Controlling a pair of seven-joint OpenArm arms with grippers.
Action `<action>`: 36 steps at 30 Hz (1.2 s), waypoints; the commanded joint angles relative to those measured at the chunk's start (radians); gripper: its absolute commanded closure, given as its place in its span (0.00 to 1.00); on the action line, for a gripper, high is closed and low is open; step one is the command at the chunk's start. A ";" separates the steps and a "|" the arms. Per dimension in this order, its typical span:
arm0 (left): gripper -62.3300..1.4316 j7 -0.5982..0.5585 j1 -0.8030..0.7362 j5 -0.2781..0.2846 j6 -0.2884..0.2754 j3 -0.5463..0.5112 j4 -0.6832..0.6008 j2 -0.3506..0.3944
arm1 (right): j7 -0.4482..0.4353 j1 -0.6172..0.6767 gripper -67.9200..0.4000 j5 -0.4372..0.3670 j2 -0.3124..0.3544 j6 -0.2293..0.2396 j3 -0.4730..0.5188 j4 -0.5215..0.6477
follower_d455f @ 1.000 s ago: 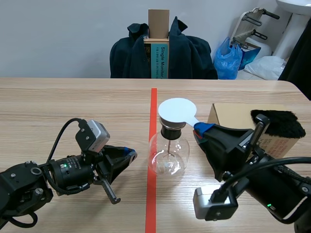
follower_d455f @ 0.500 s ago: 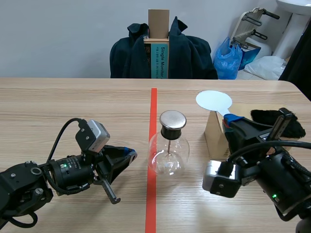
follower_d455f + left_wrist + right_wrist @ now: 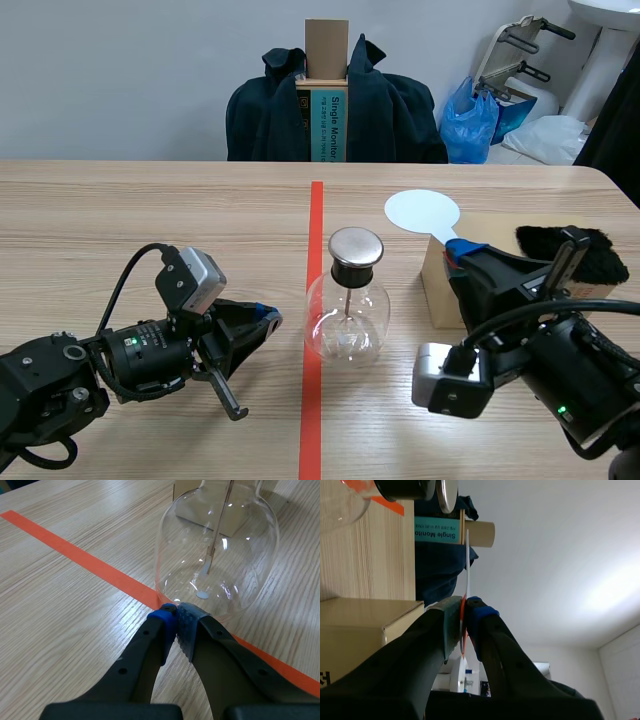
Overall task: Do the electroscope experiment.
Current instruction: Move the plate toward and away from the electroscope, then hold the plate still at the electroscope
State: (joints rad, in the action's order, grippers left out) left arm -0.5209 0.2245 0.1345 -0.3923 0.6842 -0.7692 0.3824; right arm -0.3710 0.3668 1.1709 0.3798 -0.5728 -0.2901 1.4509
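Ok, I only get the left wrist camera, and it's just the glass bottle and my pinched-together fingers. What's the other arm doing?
Observer: The right gripper is shut on the handle of a white disc, holding it up in the air.
Operator: Is the disc on top of the bottle?
Observer: No. It is off to the side of the bottle's metal cap, toward a cardboard box.
Operator: Is anything on that box?
Observer: Yes, a black furry pad lies on top of it.
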 commanded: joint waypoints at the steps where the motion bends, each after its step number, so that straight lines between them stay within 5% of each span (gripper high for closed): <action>1: 0.95 -0.010 0.008 0.009 0.002 -0.009 -0.023 -0.005 | -0.020 -0.001 0.98 -0.007 0.011 -0.029 0.010 0.006; 18: 0.95 -0.009 0.008 0.009 0.002 -0.010 -0.023 -0.005 | -0.218 -0.001 0.98 -0.007 0.011 -0.041 0.010 0.006; 36: 0.95 -0.006 0.008 0.009 0.002 -0.010 -0.023 -0.005 | -0.220 -0.001 0.98 -0.007 0.011 -0.040 0.010 0.006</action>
State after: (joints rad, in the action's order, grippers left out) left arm -0.5201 0.2245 0.1345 -0.3923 0.6842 -0.7692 0.3824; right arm -0.5941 0.3668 1.1713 0.3798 -0.5987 -0.2901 1.4509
